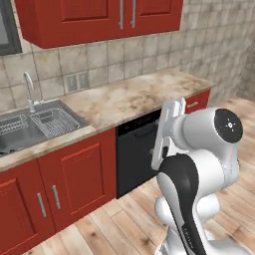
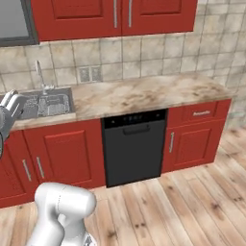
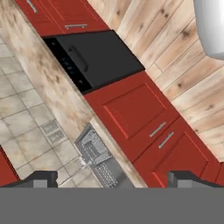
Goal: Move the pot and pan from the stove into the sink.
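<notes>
The sink (image 1: 20,130) is a steel basin set in the beige marble counter at the left, with a curved chrome faucet (image 1: 29,89) behind it and a wire rack (image 1: 55,122) inside. It also lies at the left of the right base view as the sink (image 2: 45,104), and low in the hand view as the sink (image 3: 98,158). My gripper (image 3: 113,179) is open with nothing between its fingers, held in the air in front of the counter and well apart from the sink. The pot, the pan and the stove are out of view.
A black dishwasher (image 2: 134,146) sits under the counter (image 2: 144,93), flanked by red cabinet doors (image 2: 60,153). Red upper cabinets (image 1: 99,17) hang over the tiled wall, which carries an outlet (image 2: 90,73). Wooden floor (image 2: 192,206) spreads in front.
</notes>
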Robot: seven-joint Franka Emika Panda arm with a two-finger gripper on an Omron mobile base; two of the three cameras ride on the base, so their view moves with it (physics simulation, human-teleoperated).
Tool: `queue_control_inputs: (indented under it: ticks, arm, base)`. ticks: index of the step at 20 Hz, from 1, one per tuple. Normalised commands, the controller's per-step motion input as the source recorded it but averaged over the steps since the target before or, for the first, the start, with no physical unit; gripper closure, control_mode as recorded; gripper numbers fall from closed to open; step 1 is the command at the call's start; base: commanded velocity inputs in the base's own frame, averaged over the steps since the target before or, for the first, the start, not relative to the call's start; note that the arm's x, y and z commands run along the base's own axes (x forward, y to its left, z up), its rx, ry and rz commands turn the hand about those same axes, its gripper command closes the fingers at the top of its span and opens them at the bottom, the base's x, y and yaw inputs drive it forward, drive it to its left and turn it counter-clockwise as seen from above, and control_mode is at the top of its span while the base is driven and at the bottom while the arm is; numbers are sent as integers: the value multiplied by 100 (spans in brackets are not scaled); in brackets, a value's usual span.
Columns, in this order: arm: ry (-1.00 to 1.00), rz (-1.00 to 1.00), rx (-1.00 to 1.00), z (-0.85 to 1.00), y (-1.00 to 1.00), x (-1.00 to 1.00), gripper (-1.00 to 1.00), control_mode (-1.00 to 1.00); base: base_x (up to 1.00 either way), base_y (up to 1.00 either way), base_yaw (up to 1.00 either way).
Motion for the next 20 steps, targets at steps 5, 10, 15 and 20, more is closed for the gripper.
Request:
queue_control_inputs:
  ticks: [5,10,15,20]
  arm:
    - [0,0,0,0,0,0,-100,100]
    - [0,0,0,0,0,0,-100,100]
    - [0,0,0,0,0,0,-100,100]
    - [0,0,0,0,0,0,-100,100]
  base:
    - [0,0,-50]
    - [0,0,-50]
    - [0,0,-50]
    - [0,0,-50]
